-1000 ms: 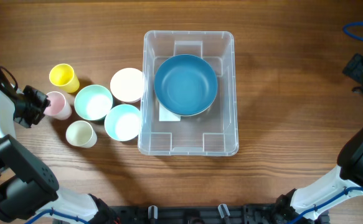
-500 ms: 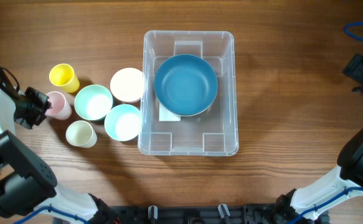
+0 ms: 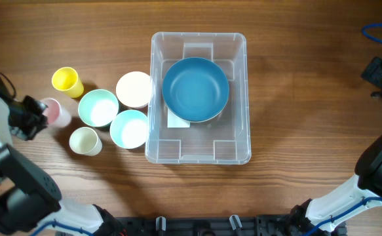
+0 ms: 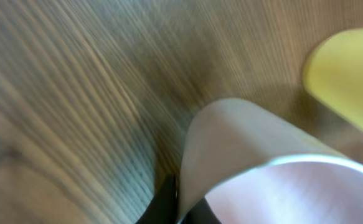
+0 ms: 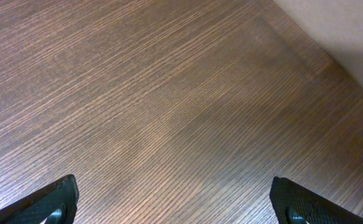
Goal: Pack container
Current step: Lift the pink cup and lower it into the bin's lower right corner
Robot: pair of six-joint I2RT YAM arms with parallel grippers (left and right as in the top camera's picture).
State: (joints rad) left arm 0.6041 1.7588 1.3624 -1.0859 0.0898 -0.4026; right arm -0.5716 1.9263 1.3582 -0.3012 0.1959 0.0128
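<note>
Far to the left of the container point(image 3: 199, 37), the left gripper point(image 3: 41, 114) is closed on the edge of a pink cup point(image 3: 57, 111). In the left wrist view a dark finger point(image 4: 162, 200) presses against the cup's outer wall, and the picture is blurred. A yellow cup point(image 3: 66, 81) stands left of the container, beyond the pink cup, and a pale cream cup point(image 3: 84, 140) stands nearer the front. Three bowls sit closer in: a mint one point(image 3: 98, 108), a cream one point(image 3: 133, 89) and a light blue one point(image 3: 130, 128). The last two touch the container's left wall. The container lies mid-table point(image 3: 295, 78), with a blue bowl point(image 3: 195, 89) inside it, over a white label point(image 3: 176, 120). Well right of the container, the right gripper point(image 3: 378, 71) hangs over bare wood with its fingers spread wide.
</note>
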